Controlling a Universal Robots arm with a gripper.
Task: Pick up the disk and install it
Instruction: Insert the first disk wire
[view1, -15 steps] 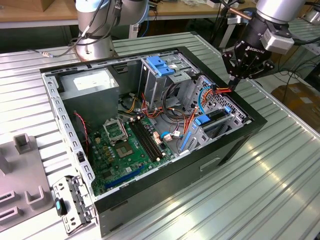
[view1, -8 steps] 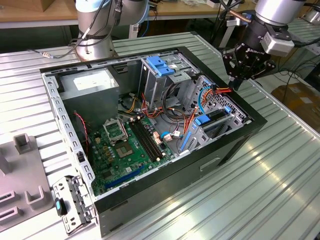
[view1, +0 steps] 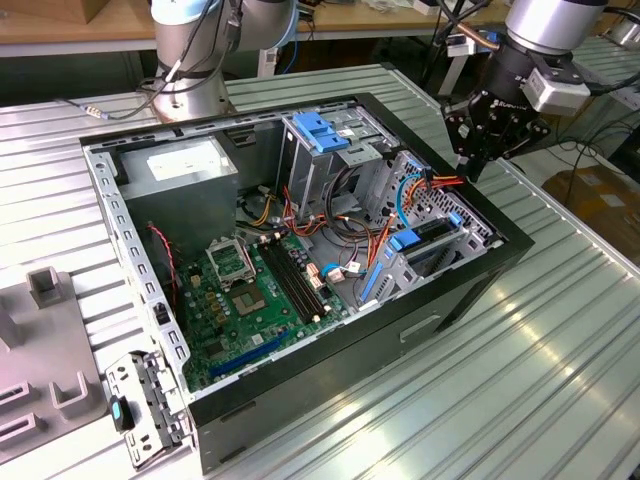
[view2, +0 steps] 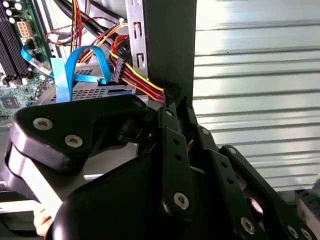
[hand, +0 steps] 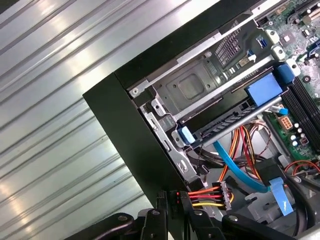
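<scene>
"What colour is your claw?"

"My claw is black all over, dotted with silver screw heads."

"And the computer?"

"The case has a black shell, with bare grey metal inside. The circuit board is green with black slots and small silver specks. The latch plate is bright blue. The power box is grey, and its sticker is white."

"The wiring?"

"The wire bundle is striped red, yellow, orange and black. The flat cable is light blue."

"And underneath?"

"The surface is silver, ribbed in straight parallel lines, with white glare along the ridges."
</scene>
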